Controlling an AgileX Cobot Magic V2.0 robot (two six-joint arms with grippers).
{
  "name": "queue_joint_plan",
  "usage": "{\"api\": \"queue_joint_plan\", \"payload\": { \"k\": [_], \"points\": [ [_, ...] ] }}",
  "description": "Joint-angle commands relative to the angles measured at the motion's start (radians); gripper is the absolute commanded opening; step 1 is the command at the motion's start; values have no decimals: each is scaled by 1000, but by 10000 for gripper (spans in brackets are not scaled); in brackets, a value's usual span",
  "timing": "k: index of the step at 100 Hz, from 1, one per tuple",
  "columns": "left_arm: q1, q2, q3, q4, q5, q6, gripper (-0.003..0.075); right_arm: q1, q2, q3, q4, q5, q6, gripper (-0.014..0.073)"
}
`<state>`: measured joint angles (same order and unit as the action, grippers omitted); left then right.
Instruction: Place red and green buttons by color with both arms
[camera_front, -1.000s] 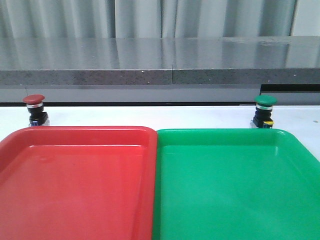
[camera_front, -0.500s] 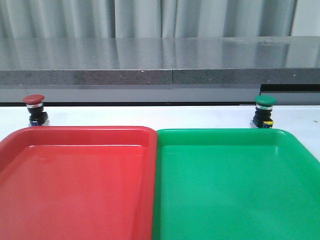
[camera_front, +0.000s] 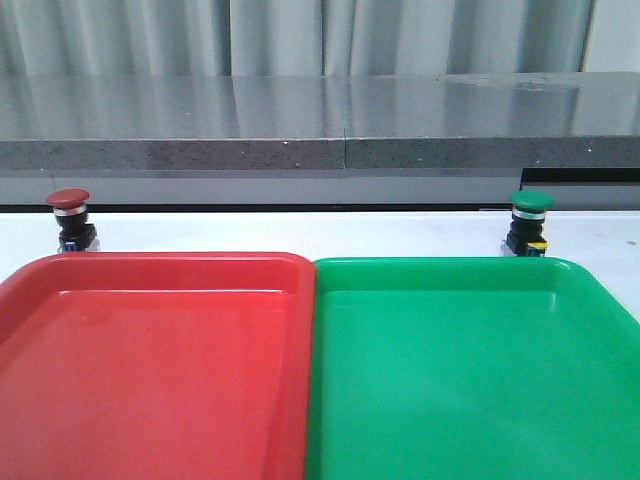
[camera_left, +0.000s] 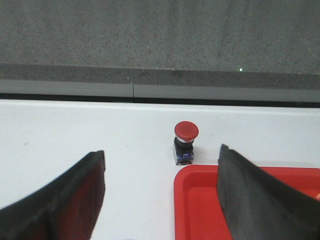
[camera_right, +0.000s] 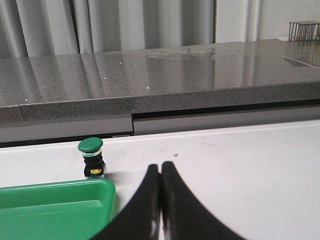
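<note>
the left tool (camera_left: 161, 200) stands wide open with nothing between its two black fingers (camera_left: 65, 195), hanging high over the white bench (camera_left: 75, 130). in the left wrist view the red button (camera_left: 186, 142) sits upright on the bench, out ahead of the gap between the fingers and well apart from both; its dark red cap tops a silver collar, a black body and a bluish base. it stands just beside the far corner of the red tray (camera_left: 200, 200), outside the rim, not in it.

the right tool (camera_right: 160, 200) is closed, its two fingers pressed together tip to tip and gripping nothing. in the right wrist view the green button (camera_right: 91, 157) stands upright on the bench, off to one side of the closed fingers and clear of them, just beyond the far corner of the green tray (camera_right: 55, 200).

from the front, neither arm shows. the two trays lie side by side with their inner rims touching, red on the left, green on the right. the red button stands behind the red tray's far left corner, and the green button behind the green tray's far right corner, so the two are well apart. a grey stone ledge (camera_front: 320, 150) runs along the back of the bench.
</note>
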<state>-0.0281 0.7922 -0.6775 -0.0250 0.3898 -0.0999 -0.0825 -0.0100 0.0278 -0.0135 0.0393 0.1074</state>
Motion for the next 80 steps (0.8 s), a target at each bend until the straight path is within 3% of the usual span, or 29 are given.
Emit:
{"api": "queue_joint_plan", "payload": {
  "k": [1,26,47,80],
  "points": [
    [-10,76,-105,-19,-13,-2,482,-7,-23,-19,-3,-73,-5,-64],
    [-29,307,-347,-86,134,35,480,-7,-23,-19,-3,-73,-5,-64],
    [-104,483,-507,-84,159,135,480,-7,-23,-19,-3,-73,-5,-64],
    [-118,714,-732,-82,290,138,480,-7,-23,-19,-3,-73,-5,-64]
  ]
}}
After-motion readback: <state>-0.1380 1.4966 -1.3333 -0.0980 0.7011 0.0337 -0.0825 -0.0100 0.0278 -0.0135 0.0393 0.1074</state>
